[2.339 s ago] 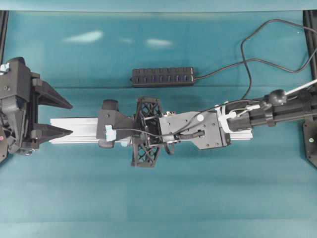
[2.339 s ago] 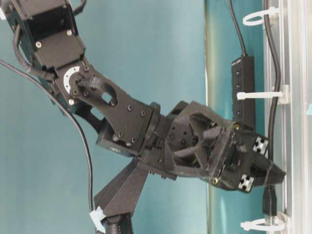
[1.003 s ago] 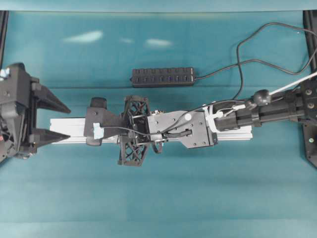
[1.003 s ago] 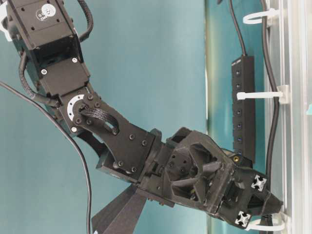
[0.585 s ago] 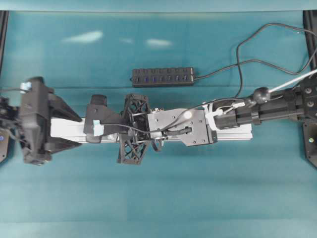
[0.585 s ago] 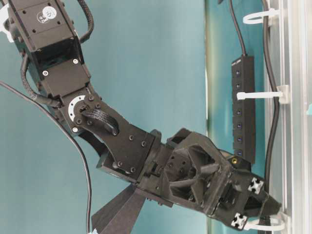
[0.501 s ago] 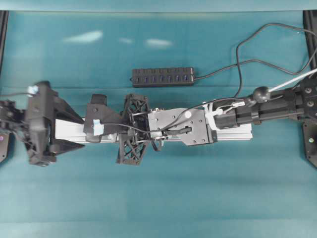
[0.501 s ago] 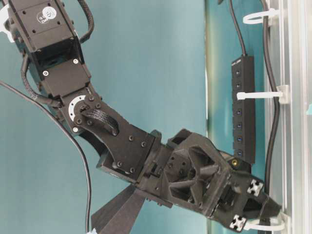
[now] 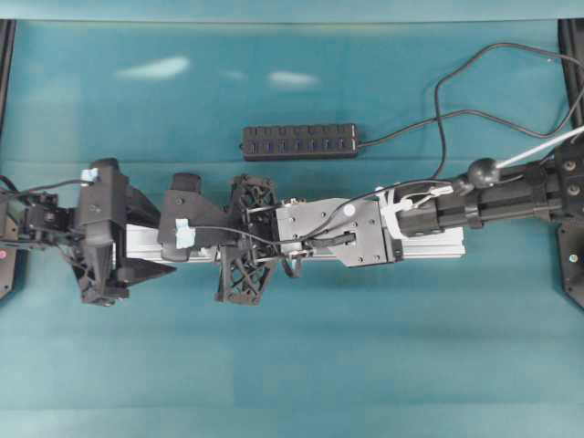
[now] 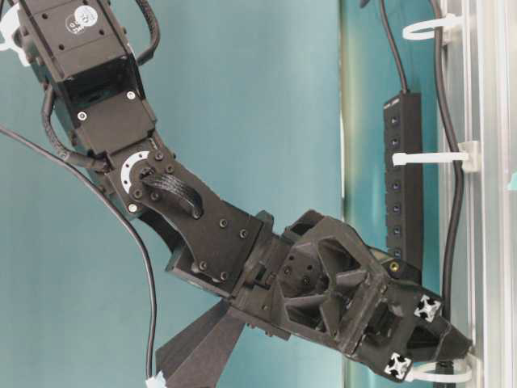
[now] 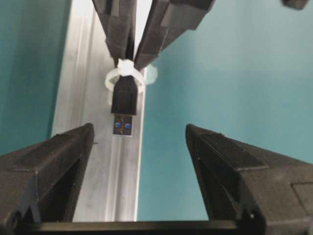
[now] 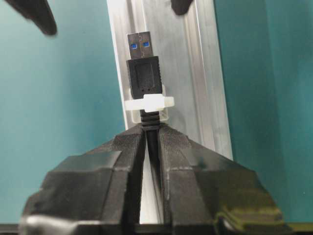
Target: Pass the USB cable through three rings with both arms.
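The right gripper [image 12: 149, 142] is clamped on the USB cable [image 12: 152, 128] just behind the plug [image 12: 143, 73]. Its two fingers [image 12: 122, 161] meet on the cord directly below a white ring [image 12: 149, 103]. The plug has passed through this ring: its black body and metal tip project beyond it, above the rail [image 12: 195, 73]. In the left wrist view the same plug [image 11: 123, 105] points toward the camera, with the ring [image 11: 125, 78] around its rear end and the right gripper's fingers [image 11: 120, 34] closing in behind it.

The left gripper [image 11: 139, 147] is spread wide and holds nothing. Its two fingers [image 11: 54, 156] stand on either side of the plug, apart from it, near the left end of the rail. In the overhead view this gripper [image 9: 151, 246] straddles the rail [image 9: 429, 245] at its left end, facing the right gripper [image 9: 178, 233], which reaches along the rail from the right side of the table [image 9: 292, 365].

In the table-level view the cable [image 10: 452, 202] runs along the rail [image 10: 489, 162] through two more rings [image 10: 428, 31], the middle one [image 10: 428, 158] standing near the hub [image 10: 404, 178]. The third ring [image 10: 440, 373] sits at the right gripper's tip, near the bottom of that view.

The hub [image 9: 299, 141] lies on the table behind the rail, toward the far edge, its cord [image 9: 438, 100] leading off to the right.
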`<state>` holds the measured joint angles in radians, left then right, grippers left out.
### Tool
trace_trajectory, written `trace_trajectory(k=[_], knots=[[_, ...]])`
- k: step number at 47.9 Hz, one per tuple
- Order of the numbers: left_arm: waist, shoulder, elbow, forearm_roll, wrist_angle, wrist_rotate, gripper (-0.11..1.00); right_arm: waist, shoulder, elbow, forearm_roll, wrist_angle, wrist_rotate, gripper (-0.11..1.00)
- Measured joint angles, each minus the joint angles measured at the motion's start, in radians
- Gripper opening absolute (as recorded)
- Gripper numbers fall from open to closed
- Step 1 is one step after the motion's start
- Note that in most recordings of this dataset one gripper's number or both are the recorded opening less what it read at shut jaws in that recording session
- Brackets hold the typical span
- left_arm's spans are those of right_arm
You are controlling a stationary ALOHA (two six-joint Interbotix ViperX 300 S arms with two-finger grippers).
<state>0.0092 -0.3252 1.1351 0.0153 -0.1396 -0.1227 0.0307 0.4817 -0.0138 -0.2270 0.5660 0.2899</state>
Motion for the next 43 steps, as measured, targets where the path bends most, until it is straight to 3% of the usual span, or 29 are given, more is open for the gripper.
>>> trace_trajectory(k=[22, 28, 43], knots=[[0.011, 0.080, -0.043, 0.000, -0.021, -0.002, 0.80, 0.000, 0.000, 0.002, 0.000, -0.014, 0.000, -0.09], [0.011, 0.091, -0.048, 0.000, -0.021, 0.000, 0.69, 0.000, 0.000, 0.000, 0.000, -0.017, 0.000, -0.09], [0.011, 0.129, -0.060, -0.002, -0.021, 0.012, 0.30, 0.005, -0.002, 0.002, 0.002, -0.017, 0.000, -0.09]])
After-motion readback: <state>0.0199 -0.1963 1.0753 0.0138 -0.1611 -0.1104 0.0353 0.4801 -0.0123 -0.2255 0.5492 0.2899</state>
